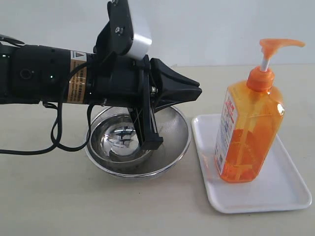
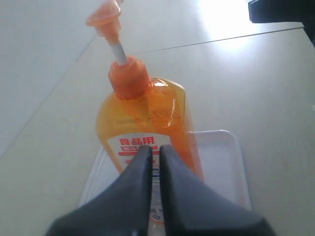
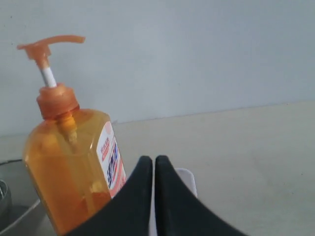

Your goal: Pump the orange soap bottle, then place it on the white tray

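The orange soap bottle (image 1: pixel 248 132) stands upright on the white tray (image 1: pixel 275 191) at the right, toward the tray's left side. Its pump head is raised, with the white stem showing. My left gripper (image 1: pixel 199 91) hovers to the left of the bottle with its tips pointing at it, apart from it. In the left wrist view the left gripper (image 2: pixel 152 148) is shut and holds nothing, with the bottle (image 2: pixel 147 113) and tray (image 2: pixel 221 162) beyond it. The right gripper (image 3: pixel 149 160) is shut and empty, beside the bottle (image 3: pixel 64 162) and near a tray corner (image 3: pixel 189 179). It is outside the exterior view.
A round steel bowl (image 1: pixel 172 147) sits on the beige table just left of the tray, under my left arm, and its rim (image 3: pixel 15 211) also shows in the right wrist view. A black cable (image 1: pixel 56 132) loops below the left arm. A pale wall stands behind.
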You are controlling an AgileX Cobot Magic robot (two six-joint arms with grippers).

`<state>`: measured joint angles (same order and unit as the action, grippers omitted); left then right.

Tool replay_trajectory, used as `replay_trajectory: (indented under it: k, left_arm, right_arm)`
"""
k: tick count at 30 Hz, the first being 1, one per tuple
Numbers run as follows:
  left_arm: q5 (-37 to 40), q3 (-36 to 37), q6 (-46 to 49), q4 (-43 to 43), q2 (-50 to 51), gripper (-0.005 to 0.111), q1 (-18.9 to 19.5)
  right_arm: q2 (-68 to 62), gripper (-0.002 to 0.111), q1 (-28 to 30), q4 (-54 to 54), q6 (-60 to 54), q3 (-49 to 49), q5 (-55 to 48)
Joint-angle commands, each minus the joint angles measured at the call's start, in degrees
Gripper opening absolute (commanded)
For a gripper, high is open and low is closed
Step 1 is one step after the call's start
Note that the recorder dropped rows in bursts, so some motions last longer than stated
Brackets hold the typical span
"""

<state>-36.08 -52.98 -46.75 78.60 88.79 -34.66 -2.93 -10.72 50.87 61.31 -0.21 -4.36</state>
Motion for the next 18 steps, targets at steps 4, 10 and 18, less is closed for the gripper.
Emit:
replay_trajectory:
  k: [4,10,18]
  left_arm:
    - [0.13,0.28,-0.43,-0.02,-0.44,0.005,0.07]
    - [0.13,0.28,-0.43,-0.02,-0.44,0.005,0.07]
    - [0.13,0.28,-0.43,-0.02,-0.44,0.005,0.07]
  right_arm:
    - [0.32,0.0,0.43,-44.85,-58.13,0.21,-2.17]
    - [0.32,0.0,0.43,-47.45,-58.45,0.21,-7.85]
    - [0.32,0.0,0.43,-51.35,-62.69,0.21,-13.54]
